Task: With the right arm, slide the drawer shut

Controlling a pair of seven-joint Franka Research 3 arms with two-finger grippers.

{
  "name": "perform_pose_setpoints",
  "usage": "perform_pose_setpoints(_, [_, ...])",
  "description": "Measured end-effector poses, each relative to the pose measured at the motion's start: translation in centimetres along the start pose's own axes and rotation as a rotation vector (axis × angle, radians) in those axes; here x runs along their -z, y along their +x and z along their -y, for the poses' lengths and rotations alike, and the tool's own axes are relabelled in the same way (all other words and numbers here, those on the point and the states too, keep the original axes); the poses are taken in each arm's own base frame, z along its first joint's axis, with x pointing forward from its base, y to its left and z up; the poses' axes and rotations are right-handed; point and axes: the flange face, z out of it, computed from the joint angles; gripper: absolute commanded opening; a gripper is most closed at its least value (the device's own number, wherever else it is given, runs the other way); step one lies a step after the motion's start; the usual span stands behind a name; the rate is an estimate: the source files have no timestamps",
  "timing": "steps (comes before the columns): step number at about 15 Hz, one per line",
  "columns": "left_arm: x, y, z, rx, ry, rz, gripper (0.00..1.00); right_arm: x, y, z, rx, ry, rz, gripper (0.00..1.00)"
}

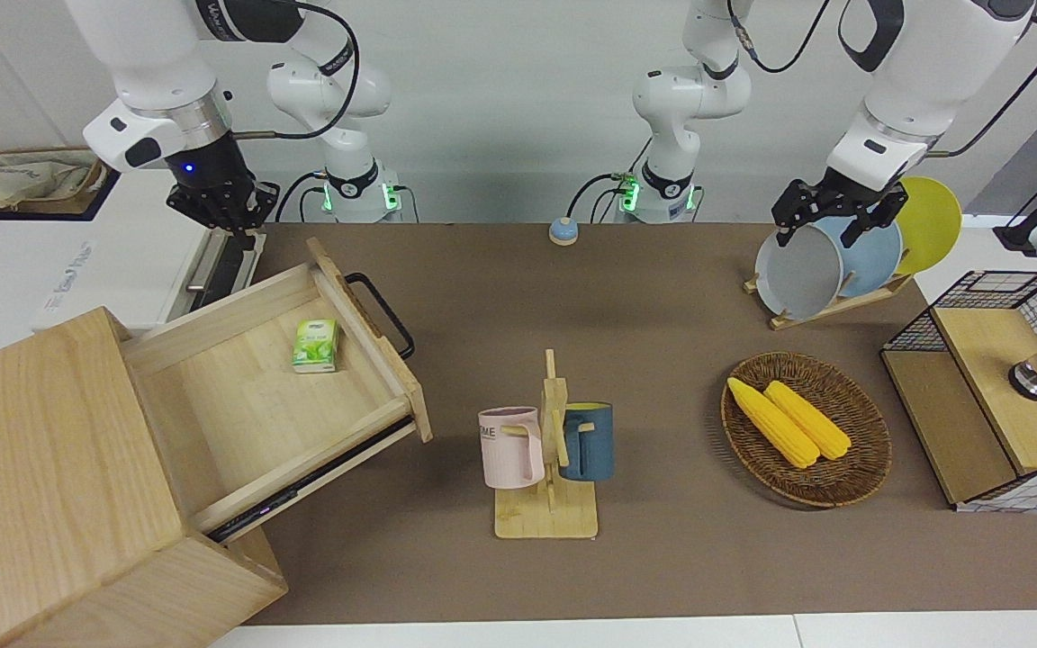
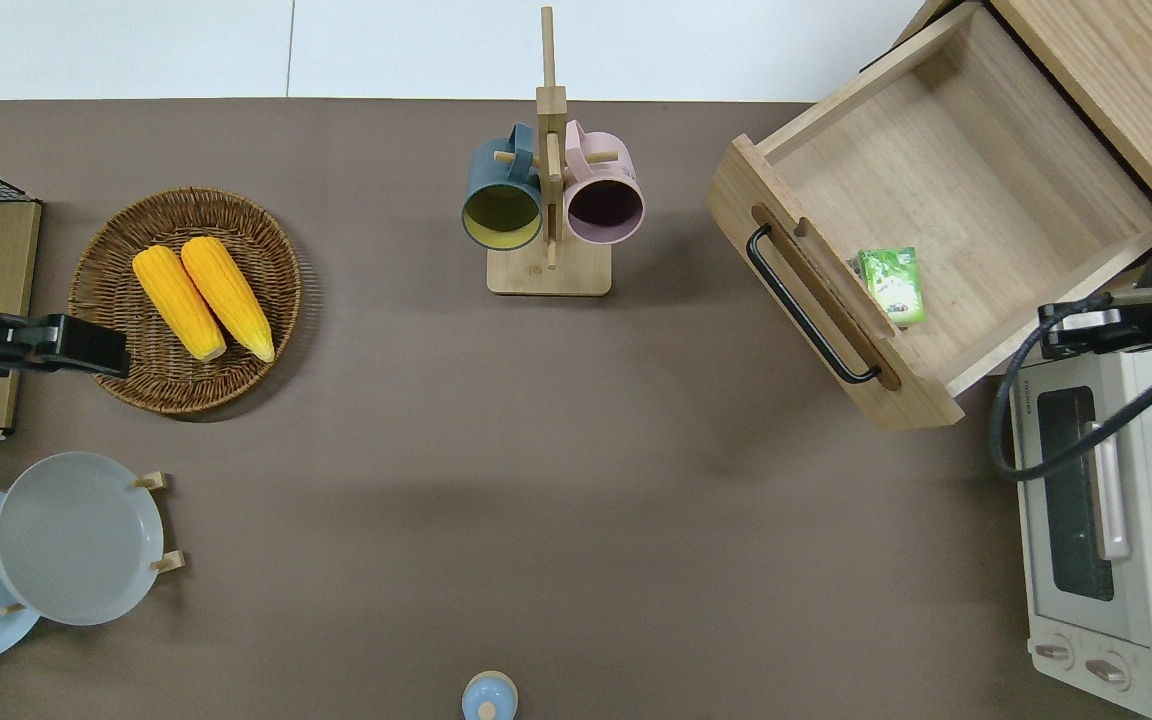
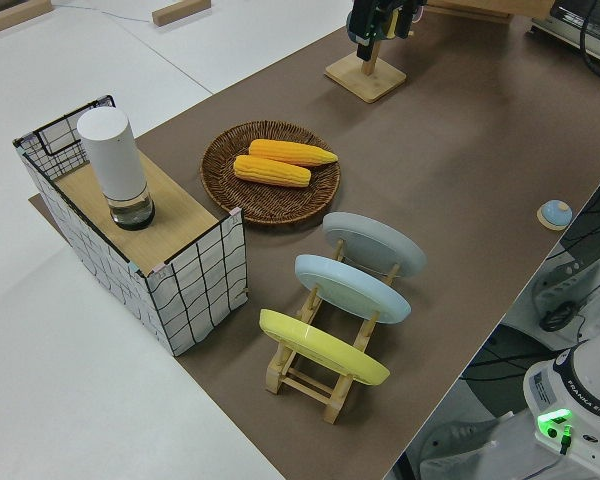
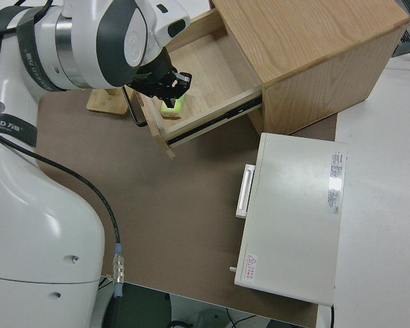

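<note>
Upper left of the front view: the right gripper [image 1: 223,214] on the right arm [image 1: 154,99], up over the edge of the toaster oven [image 1: 77,270] just beside the drawer, clenched or released impossible to tell; left arm [image 1: 915,81] parked. Lower, at mid left: the drawer [image 1: 239,396] pulled well out of the cabinet [image 1: 41,468], black handle [image 1: 383,315] toward frame centre, green packet [image 1: 315,346] lying inside near the front panel.

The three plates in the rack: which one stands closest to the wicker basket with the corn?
The grey plate, at the rack's end nearest the wicker basket. The blue plate stands in the middle, the yellow plate farthest.
</note>
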Motion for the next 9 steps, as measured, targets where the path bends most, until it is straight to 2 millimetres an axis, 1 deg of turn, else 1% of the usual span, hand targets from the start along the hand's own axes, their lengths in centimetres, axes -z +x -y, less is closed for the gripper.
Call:
perform_pose_setpoints(2, [0.0,0.0,0.0,0.0,0.0,0.0,0.99,1.2,-0.6,2.0,-0.031,0.0,-0.005,0.0])
perform_pose_setpoints(3, [0.0,0.0,0.0,0.0,0.0,0.0,0.99,1.9,-0.9,3.5,-0.057,0.001,-0.009,0.0])
perform_pose_setpoints(4, [0.0,0.0,0.0,0.0,0.0,0.0,0.99,2.2,-1.2,5.0,-0.088,0.002,-0.012,0.0])
perform_pose_setpoints(6, [0.0,0.0,0.0,0.0,0.0,0.0,0.99,2.3,-1.6,7.1,-0.138,0.003,-0.014,0.0])
perform_pose_setpoints(7, [0.0,0.0,0.0,0.0,0.0,0.0,0.99,2.3,-1.8,8.5,-0.166,0.004,-0.016,0.0])
perform_pose_setpoints(9, [0.0,0.0,0.0,0.0,0.0,0.0,0.99,2.4,-2.8,12.5,-0.256,0.008,-0.021,0.0])
